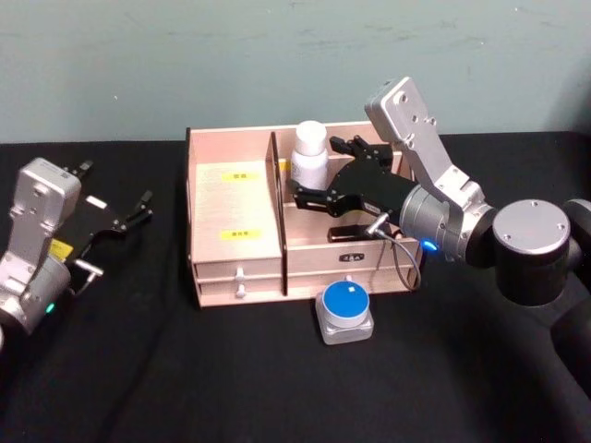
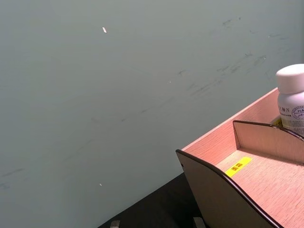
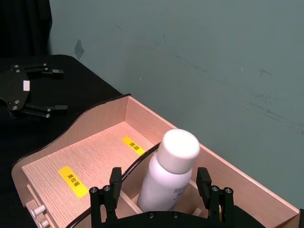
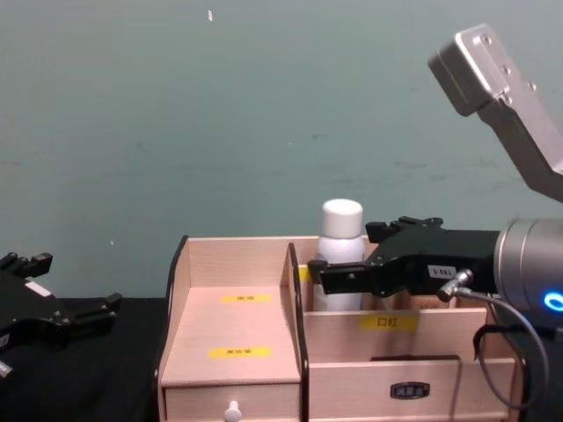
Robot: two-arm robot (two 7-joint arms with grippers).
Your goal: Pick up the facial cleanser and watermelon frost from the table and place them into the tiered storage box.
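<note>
The facial cleanser (image 1: pixel 309 152), a white bottle with a white cap, stands upright in a back compartment of the tiered storage box (image 1: pixel 235 198), on its right side. My right gripper (image 1: pixel 316 168) is open around the bottle; in the right wrist view a finger (image 3: pixel 114 180) stands on each side of the cleanser (image 3: pixel 171 175) with a gap between. The watermelon frost (image 1: pixel 346 312), a grey square case with a blue top, lies on the table just in front of the box. My left gripper (image 1: pixel 115 185) is parked open at the table's left.
The box (image 4: pixel 233 325) has two small drawers at its lower left and a wider drawer below the right compartments. Black cloth covers the table, and a teal wall stands close behind the box.
</note>
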